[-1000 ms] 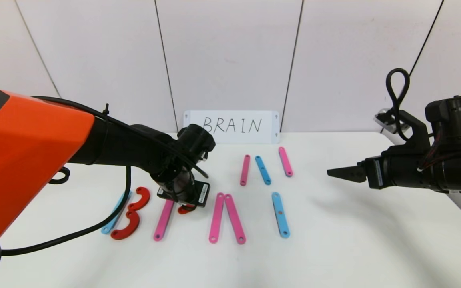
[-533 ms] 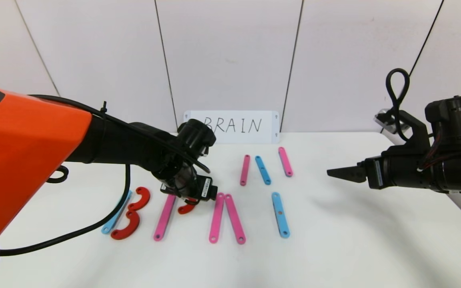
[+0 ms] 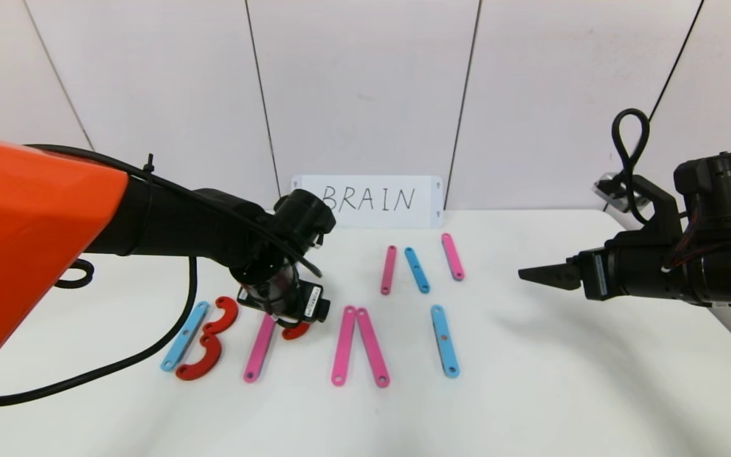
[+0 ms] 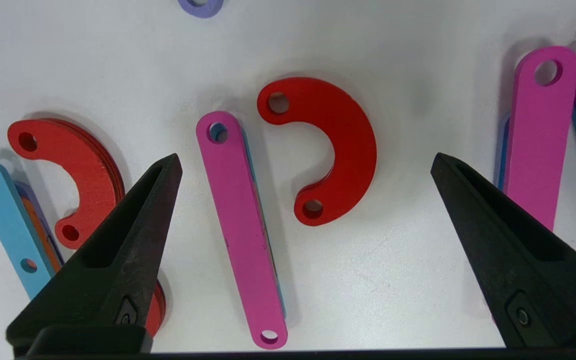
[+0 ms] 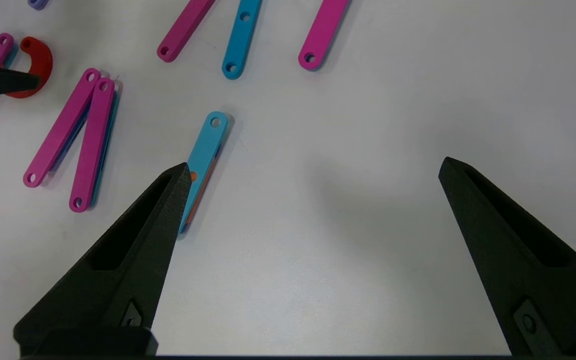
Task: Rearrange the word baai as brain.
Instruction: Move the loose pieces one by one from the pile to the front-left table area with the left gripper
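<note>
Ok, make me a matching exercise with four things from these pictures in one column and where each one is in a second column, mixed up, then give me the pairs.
Column one:
1. left gripper
2. right gripper
3. white card
4. two pink strips

Column two:
a. touching at their far ends, spread apart toward the robot
b. standing at the back of the table against the wall
c. open over a red curve and a pink strip
d. open above bare table, off to the right

Pairs: 1-c, 2-d, 3-b, 4-a
</note>
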